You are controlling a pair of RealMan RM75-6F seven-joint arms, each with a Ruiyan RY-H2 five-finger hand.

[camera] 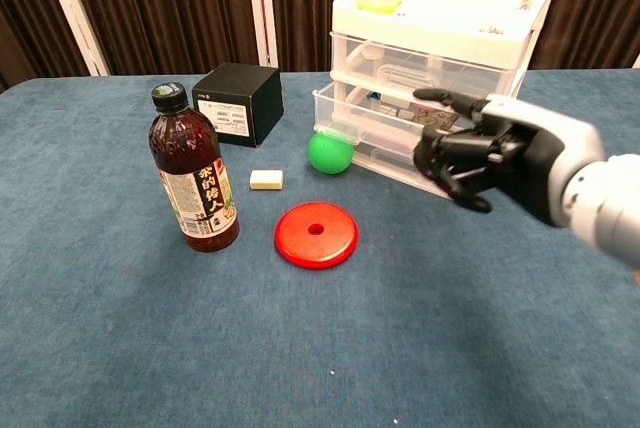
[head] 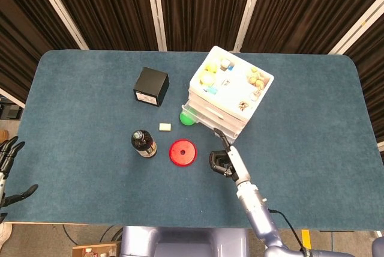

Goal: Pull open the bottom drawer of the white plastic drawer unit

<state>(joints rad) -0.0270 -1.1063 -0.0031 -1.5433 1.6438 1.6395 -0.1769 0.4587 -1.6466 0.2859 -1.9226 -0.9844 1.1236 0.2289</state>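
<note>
The white plastic drawer unit (head: 231, 83) (camera: 440, 18) stands right of the table's middle, with small items on its top tray. Its bottom drawer (camera: 365, 133) (head: 207, 122) sticks out a little past the drawers above and shows small items inside. My right hand (camera: 495, 153) (head: 221, 161) hovers in front of the unit, apart from the drawer, fingers curled in and holding nothing. My left hand (head: 8, 170) hangs off the table's left edge with fingers apart, seen only in the head view.
A green ball (camera: 329, 152) lies against the drawer's left corner. A red disc (camera: 316, 234), a dark bottle (camera: 192, 173), a small cream block (camera: 265, 180) and a black box (camera: 238, 103) sit to the left of the unit.
</note>
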